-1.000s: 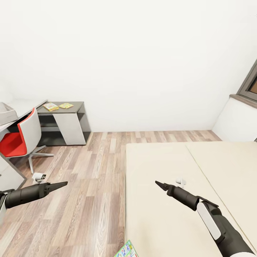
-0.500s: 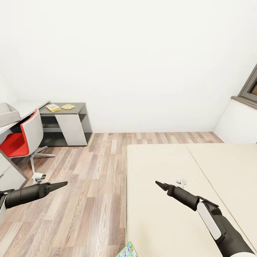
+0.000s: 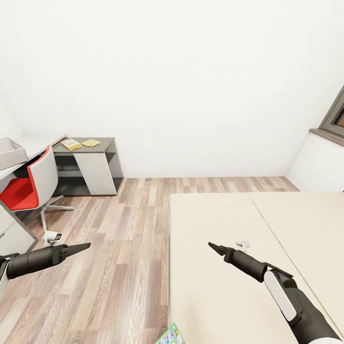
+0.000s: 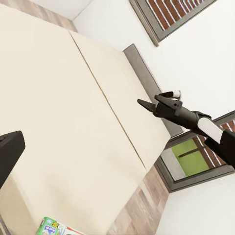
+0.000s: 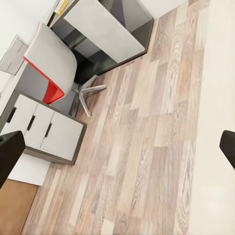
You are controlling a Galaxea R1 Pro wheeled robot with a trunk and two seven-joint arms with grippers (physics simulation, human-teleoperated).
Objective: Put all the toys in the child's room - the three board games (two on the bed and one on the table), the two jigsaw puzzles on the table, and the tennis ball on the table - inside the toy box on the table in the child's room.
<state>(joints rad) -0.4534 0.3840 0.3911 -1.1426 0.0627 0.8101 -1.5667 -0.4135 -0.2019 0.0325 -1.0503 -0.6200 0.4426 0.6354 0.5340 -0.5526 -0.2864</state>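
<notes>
Nearest, at the lower edge of the head view, a corner of a flat cardboard board game box with bright green and blue print (image 3: 170,335) lies at the side edge of the long beige bed (image 3: 224,286). It looks light and stiff, probably slick-faced; pinching across a thin overhanging edge seems the best hold, since a flat face gives the fingers nothing to close on.

The black left gripper (image 3: 82,247) hangs over the wood-plank floor (image 3: 124,248), fingers spread wide open, holding nothing. The black right gripper (image 3: 213,247) hovers over the mattress, likewise open and empty.

Farther off, two thin confetti-coloured jigsaw puzzle mats (image 3: 80,143) lie side by side on the lower dark grey section of the L-shaped desk (image 3: 102,143). They look limp, so sliding them to the desk edge may help. The light grey toy box (image 3: 10,151) sits at the near edge of the higher top, behind a red-and-white swivel chair (image 3: 29,184).

The left wrist view adds the game box (image 4: 53,227) beside the bed's edge and a grey-framed window (image 4: 171,14); the right wrist view shows the desk's white drawers (image 5: 44,132).
</notes>
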